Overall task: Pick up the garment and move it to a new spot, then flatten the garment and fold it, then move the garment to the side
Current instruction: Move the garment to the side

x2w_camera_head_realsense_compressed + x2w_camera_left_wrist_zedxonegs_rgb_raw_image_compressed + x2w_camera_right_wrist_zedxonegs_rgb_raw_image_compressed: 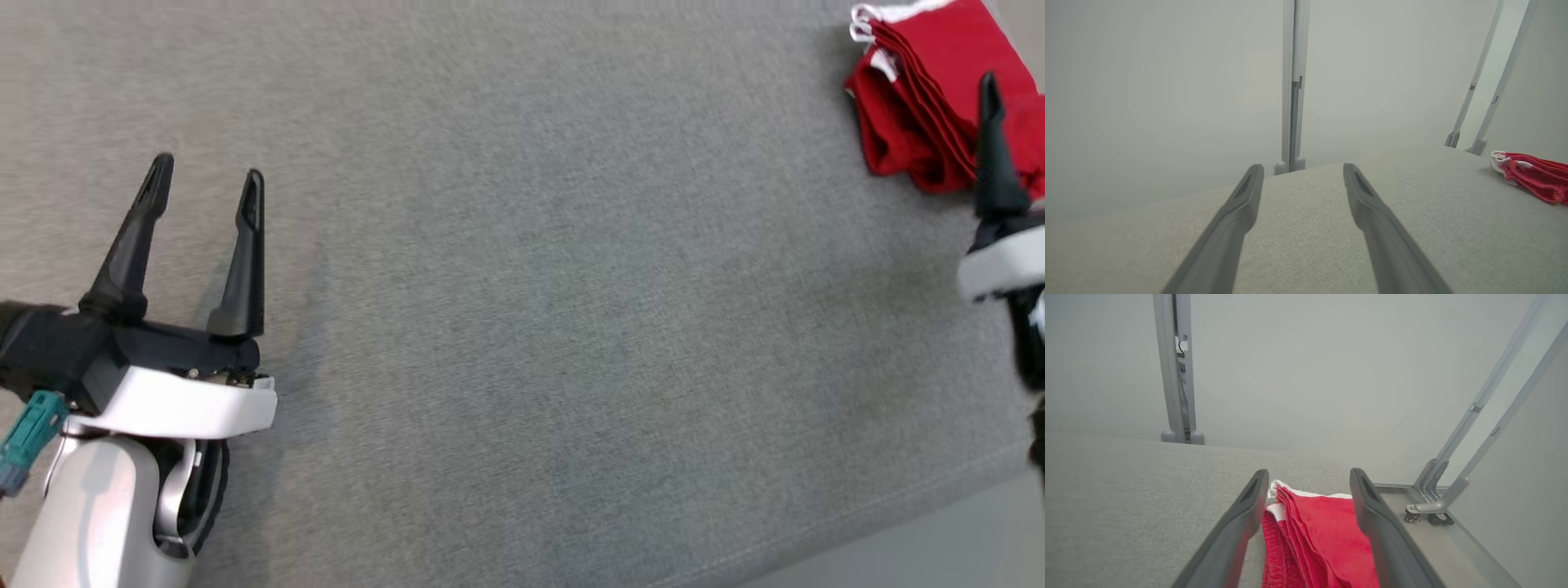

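Observation:
The garment (914,106) is a red folded bundle with white trim, lying at the far right corner of the grey fabric surface (522,327). In the right wrist view my right gripper (1309,471) stands open, its fingers spread to either side of the garment (1327,539), which lies just beyond and below them, not pinched. One dark finger (994,147) of that gripper shows at the head view's right edge, in front of the cloth. My left gripper (209,167) is open over bare fabric at the lower left, far from the garment (1535,179). Nothing sits between its fingertips (1302,166).
The surface's front edge (898,531) runs diagonally at the lower right. Behind it stand pale wall panels and a grey upright post (1292,102). Slanted metal struts with a small caster (1429,514) stand just past the garment's corner.

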Motion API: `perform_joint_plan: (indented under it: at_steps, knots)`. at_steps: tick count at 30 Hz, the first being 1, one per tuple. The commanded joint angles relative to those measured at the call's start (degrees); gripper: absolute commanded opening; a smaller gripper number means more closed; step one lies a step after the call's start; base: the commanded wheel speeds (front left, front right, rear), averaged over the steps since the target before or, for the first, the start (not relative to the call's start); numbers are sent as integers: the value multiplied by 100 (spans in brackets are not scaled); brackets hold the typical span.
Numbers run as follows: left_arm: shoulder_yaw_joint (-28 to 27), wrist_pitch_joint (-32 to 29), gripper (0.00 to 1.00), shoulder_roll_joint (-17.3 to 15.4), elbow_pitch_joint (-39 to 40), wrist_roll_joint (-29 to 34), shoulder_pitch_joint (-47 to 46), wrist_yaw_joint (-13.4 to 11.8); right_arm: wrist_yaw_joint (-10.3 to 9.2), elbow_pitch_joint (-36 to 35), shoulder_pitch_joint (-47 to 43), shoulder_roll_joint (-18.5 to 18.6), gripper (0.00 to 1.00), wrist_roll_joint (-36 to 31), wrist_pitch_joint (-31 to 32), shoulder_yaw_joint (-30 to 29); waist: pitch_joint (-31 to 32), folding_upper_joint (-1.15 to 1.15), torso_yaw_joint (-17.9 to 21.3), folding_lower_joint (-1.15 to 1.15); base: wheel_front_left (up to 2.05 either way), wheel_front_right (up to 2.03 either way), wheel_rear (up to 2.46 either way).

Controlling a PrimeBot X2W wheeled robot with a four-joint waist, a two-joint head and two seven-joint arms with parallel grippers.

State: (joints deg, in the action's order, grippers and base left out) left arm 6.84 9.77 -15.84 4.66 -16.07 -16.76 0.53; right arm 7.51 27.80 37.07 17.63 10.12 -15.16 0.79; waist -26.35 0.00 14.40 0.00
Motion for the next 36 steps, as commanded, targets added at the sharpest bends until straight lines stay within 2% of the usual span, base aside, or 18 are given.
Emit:
perform_joint_plan:
  at_steps: [1,10,16,25,36]
  knots:
    - [-43,59,100,24,-34,-58,61,-56,-3,-212,-273,-115,100,49,-8,-61,319,0,-310,0,0,0,0]
    - [-297,301,100,186,-327,-294,561,-269,-3,-1705,-1573,-815,100,-23,578,-272,985,0,-978,0,0,0,0]
    - [-331,398,100,232,-437,-302,891,-301,-3,-2360,-2295,-1047,100,-73,936,-337,1449,0,-1293,0,0,0,0]
    - [-267,391,100,211,-456,-263,1343,-328,-3,-2743,-2994,-1156,100,-35,1259,-346,1969,0,-1398,0,0,0,0]
    - [-50,105,100,224,-385,-267,1828,-382,-3,-3059,-3712,-1228,100,-20,1555,-497,2452,0,-1468,0,0,0,0]
